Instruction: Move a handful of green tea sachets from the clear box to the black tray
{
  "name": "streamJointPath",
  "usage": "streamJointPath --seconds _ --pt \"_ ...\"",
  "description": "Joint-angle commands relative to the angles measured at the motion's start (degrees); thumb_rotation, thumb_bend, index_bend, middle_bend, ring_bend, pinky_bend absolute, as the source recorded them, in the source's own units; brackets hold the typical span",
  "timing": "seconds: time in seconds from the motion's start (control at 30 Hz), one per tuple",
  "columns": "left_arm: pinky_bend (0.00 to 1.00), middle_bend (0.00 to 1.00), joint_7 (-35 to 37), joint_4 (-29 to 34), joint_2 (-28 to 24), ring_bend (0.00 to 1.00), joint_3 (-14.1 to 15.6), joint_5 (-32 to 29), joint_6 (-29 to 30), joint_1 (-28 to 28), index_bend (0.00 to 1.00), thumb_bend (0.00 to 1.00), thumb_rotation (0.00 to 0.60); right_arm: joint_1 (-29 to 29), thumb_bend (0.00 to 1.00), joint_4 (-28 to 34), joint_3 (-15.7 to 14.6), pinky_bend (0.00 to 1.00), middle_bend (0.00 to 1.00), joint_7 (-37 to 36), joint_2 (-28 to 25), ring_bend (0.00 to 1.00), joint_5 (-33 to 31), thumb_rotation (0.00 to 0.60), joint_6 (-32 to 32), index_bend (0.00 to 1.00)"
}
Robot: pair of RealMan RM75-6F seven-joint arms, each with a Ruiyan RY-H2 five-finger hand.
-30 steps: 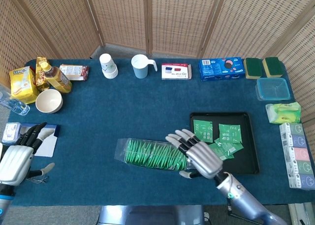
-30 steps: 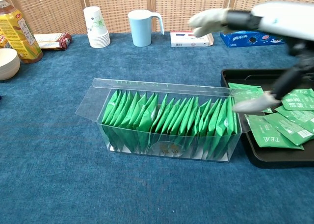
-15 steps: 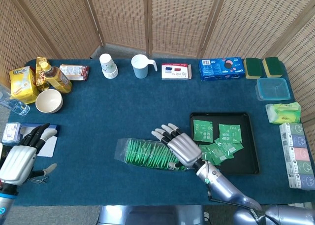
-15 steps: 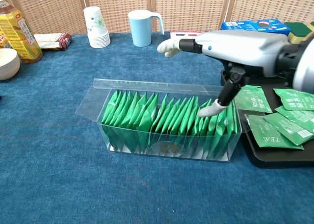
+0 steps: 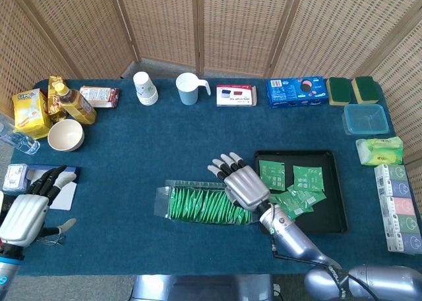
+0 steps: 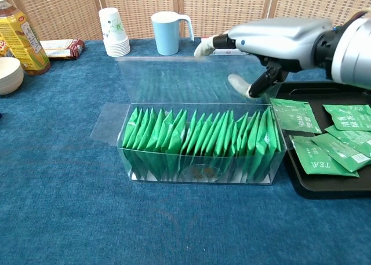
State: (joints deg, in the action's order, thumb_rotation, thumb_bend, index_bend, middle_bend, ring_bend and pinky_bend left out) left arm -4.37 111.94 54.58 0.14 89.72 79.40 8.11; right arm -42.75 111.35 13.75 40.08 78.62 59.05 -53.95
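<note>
- Head view: my right hand [image 5: 242,186] hangs over the right end of the clear box [image 5: 204,204], fingers spread and holding nothing. I judge it sits there because it is opening the box's clear lid.
- Head view: the green tea sachets [image 5: 198,207] stand on edge in one packed row inside the box, which lies lengthwise just beside the tray's left side. A few loose sachets [image 5: 300,186] already lie flat in the tray, so the job looks partly done.
- Head view: my left hand [image 5: 25,212] rests at the near left corner of the counter [image 5: 132,156], fingers apart and empty, well away from the box and out of the working path.
- Chest view: my right hand [image 6: 272,36] hovers above the box's right end, palm down, thumb at the raised lid behind the sachets [image 6: 200,140] without touching them.
- Chest view: the box's clear lid [image 6: 174,79] stands up behind the row, leaving the top open to reach into.
- Chest view: the tray [image 6: 281,91] sits beside the box, with sachets [image 6: 324,152] spread flat on it. My left hand is out of this view.
</note>
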Motion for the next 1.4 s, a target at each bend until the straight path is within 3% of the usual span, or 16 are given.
streamJointPath --seconds 0.03,0.27,0.63,0.87,1.03,1.4 --pt "0.14 0.04 0.3 -0.3 0.2 0.0 0.1 0.0 -0.1 0.1 0.13 0.15 0.6 -0.6 0.67 1.9 0.2 0.07 0.12 0.2 -1.6 0.0 -1.5 0.6 -0.6 0.12" --pt "0.14 0.03 0.7 -0.5 0.3 0.0 0.2 0.4 0.2 0.1 0.13 0.15 0.6 -2.9 0.72 3.1 0.2 0.07 0.13 -0.8 -4.0 0.0 -5.0 0.6 1.0 0.16" --pt "0.14 0.02 1.0 -0.5 0.1 0.0 0.5 0.8 1.0 -0.4 0.13 0.15 0.6 -8.8 0.81 2.1 2.2 0.07 0.13 -8.6 -8.3 0.0 -15.3 0.6 10.9 0.43" --pt "0.14 0.01 1.1 -0.6 0.0 0.0 0.5 0.8 1.1 -0.4 0.13 0.15 0.6 -13.7 0.83 -1.3 2.6 0.07 0.13 -14.2 -11.0 0.01 -22.5 0.6 18.3 0.51" --pt "0.14 0.01 1.1 -0.8 0.1 0.0 0.5 0.6 0.9 -0.3 0.13 0.15 0.6 -16.3 0.83 -3.7 1.5 0.07 0.13 -15.8 -10.7 0.01 -24.2 0.6 19.3 0.46" --pt "0.14 0.01 1.9 -1.7 0.5 0.0 0.5 0.3 0.9 -0.3 0.13 0.15 0.6 -19.7 0.82 -10.5 -2.0 0.05 0.06 -14.3 -5.1 0.0 -23.9 0.6 12.9 0.11"
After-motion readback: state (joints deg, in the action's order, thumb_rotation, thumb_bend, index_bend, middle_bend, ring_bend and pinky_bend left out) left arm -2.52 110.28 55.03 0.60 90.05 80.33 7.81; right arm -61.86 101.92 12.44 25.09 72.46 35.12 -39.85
